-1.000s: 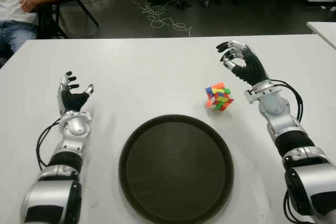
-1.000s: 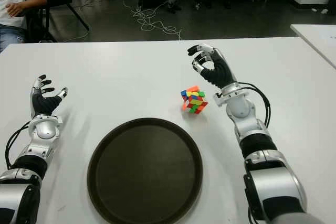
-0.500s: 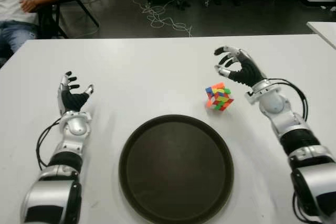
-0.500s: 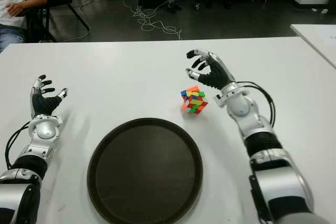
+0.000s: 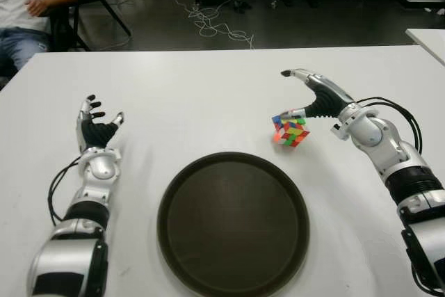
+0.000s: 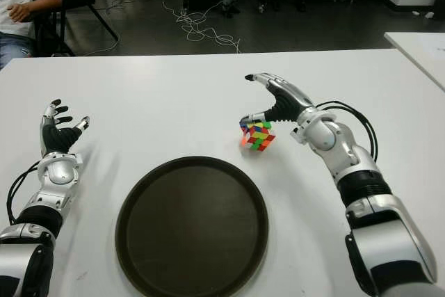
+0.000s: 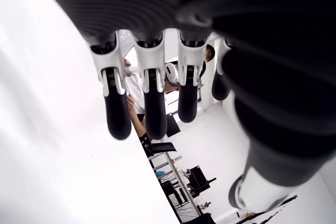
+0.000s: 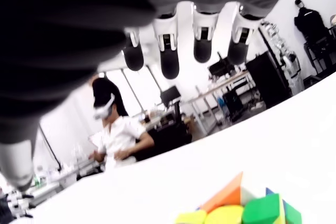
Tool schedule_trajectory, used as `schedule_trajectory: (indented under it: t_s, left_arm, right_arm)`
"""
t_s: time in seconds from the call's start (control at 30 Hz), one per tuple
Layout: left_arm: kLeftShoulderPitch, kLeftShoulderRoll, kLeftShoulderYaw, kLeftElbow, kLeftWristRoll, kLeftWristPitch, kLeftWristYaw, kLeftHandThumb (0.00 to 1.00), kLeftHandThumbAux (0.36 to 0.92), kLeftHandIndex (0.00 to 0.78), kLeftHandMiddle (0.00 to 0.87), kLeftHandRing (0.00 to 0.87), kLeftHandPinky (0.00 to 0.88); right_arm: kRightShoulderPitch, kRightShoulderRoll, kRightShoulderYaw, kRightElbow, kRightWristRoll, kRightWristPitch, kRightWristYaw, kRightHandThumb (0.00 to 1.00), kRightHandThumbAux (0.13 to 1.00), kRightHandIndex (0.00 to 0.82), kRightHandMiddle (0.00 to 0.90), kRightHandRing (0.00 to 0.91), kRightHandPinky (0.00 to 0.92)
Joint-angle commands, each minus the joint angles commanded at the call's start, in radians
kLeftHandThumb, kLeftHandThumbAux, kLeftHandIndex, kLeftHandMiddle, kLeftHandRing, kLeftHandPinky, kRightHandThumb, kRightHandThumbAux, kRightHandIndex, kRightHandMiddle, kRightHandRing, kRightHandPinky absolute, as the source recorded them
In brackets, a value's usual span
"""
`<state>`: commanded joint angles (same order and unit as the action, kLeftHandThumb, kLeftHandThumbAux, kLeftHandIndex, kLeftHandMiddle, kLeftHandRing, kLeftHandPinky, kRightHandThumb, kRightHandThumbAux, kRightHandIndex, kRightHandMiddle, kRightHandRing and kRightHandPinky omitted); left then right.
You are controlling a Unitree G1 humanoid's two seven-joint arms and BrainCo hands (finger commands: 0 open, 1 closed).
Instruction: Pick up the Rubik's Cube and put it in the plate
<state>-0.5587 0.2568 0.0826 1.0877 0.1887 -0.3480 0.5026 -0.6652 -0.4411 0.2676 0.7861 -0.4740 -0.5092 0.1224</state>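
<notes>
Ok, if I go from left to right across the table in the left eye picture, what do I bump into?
Left hand → plate → Rubik's Cube → right hand, open above the cube.

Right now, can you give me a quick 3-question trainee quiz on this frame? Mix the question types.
1. True or false: the Rubik's Cube already lies in the plate.
2. Which hand is nearest the cube?
A. the left hand
B. the right hand
C. both equally
3. Fill in: the plate sits on the white table, nearer the robot than the ____.

Key:
1. False. The cube stands on the table beyond the plate's rim, toward the robot's right.
2. B. The right hand's fingers are spread over the cube, its thumb at the cube's top, holding nothing yet; the left hand is open at the table's left side.
3. cube
</notes>
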Motion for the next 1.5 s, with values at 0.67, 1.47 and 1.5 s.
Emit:
schedule_trajectory:
  t_s: [0.67, 1.47, 1.5]
  left_arm:
    - [0.0, 0.007, -0.017, -0.001, 0.024, 0.016, 0.019, 0.087, 0.777, 0.127, 0.246, 0.32, 0.437]
    - [-0.002, 0.008, -0.011, 0.008, 0.011, 0.001, 0.008, 0.1, 0.745, 0.128, 0.196, 0.238, 0.313]
    - [-0.002, 0.008, -0.012, 0.008, 0.013, 0.001, 0.009, 0.099, 0.745, 0.129, 0.199, 0.242, 0.319]
  right_arm:
    - [-0.005, -0.034, 0.042, -0.032, -0.036, 0.014, 0.051, 0.0, 0.491, 0.0, 0.0, 0.0, 0.022]
    - [-0.004, -0.06, 0.087, -0.054, -0.082, 0.037, 0.082, 0.0, 0.531, 0.0, 0.0, 0.0, 0.012]
    - [-0.006, -0.061, 0.091, -0.047, -0.088, 0.04, 0.083, 0.0, 0.531, 0.0, 0.0, 0.0, 0.008]
